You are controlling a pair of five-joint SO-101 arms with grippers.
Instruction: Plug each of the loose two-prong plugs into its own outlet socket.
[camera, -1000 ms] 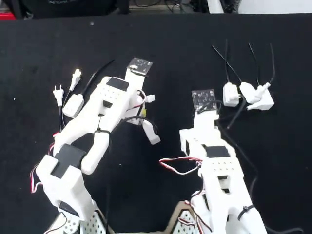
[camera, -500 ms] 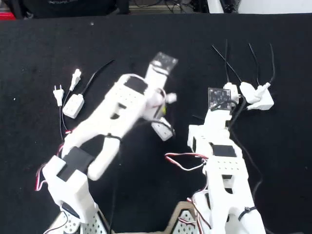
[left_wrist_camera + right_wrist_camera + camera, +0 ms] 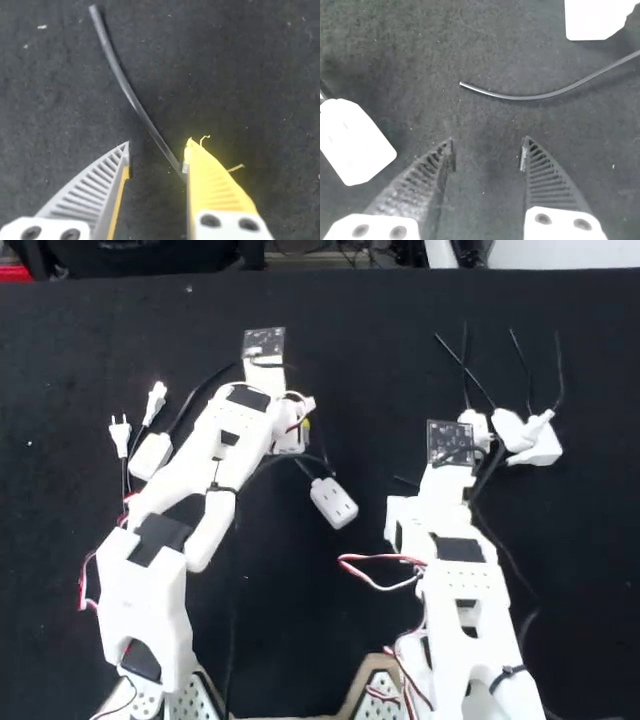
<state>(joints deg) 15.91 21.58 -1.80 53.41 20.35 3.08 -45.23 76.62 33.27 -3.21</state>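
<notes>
Two loose two-prong plugs [image 3: 120, 430] [image 3: 155, 398] lie at the far left beside a white socket block [image 3: 150, 455]. Another white socket [image 3: 335, 502] lies on its black cable in the middle of the table, apart from both arms. My left gripper [image 3: 157, 150] [image 3: 292, 428] is open over the cloth, and a thin black cable [image 3: 130, 95] runs between its fingers beside the yellow one. My right gripper [image 3: 487, 150] is open over bare cloth, with a two-slot socket [image 3: 350, 145] to one side and a cable end [image 3: 520, 95] ahead.
At the far right, white sockets and plugs [image 3: 473, 430] [image 3: 525, 435] cluster together, with black cables trailing to the back. A white block [image 3: 595, 17] shows at the right wrist view's edge. Black cloth covers the whole table [image 3: 400, 330].
My left arm swung right, then back left and farther out. The middle socket ended slightly to the right and lies free. My right arm moved right towards the far-right sockets, then held.
</notes>
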